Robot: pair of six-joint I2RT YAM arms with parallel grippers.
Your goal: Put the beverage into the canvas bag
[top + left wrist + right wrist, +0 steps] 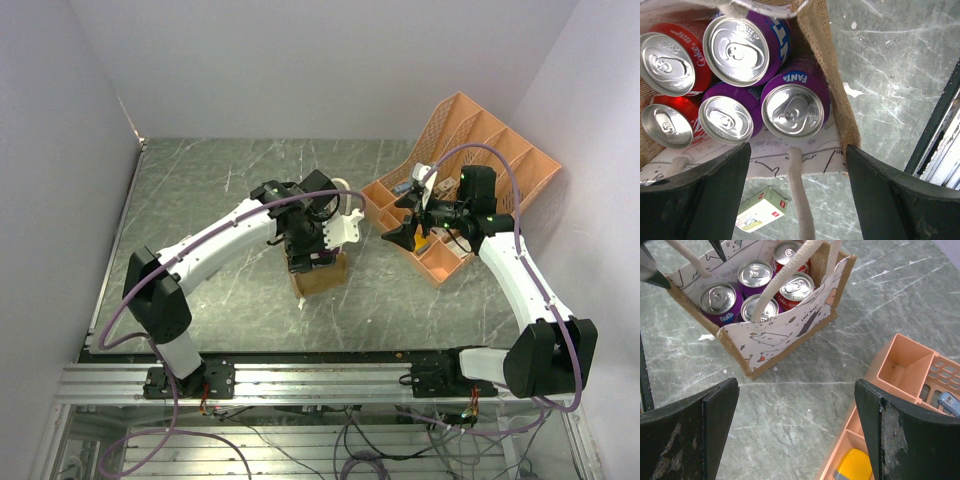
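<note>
The canvas bag (322, 278) stands on the table mid-front, its burlap wall (822, 45) and printed cream side (775, 340) showing. Several beverage cans stand upright inside it, purple Fanta and red Coke. One purple Fanta can (792, 110) sits at the bag's corner, directly under my left gripper (797, 150). That gripper (312, 245) hovers over the bag, open, with nothing between its fingers; a cream handle (800, 200) hangs between them. My right gripper (410, 228) hangs open and empty (796, 385) over bare table between the bag and the organizer.
An orange plastic desk organizer (470, 170) stands at the right back, its compartments (905, 365) beside my right fingers, one holding a yellow object (855, 467). A small green-and-white box (762, 210) lies on the table to the left of the bag. The metal rail (935, 130) runs along the table's edge.
</note>
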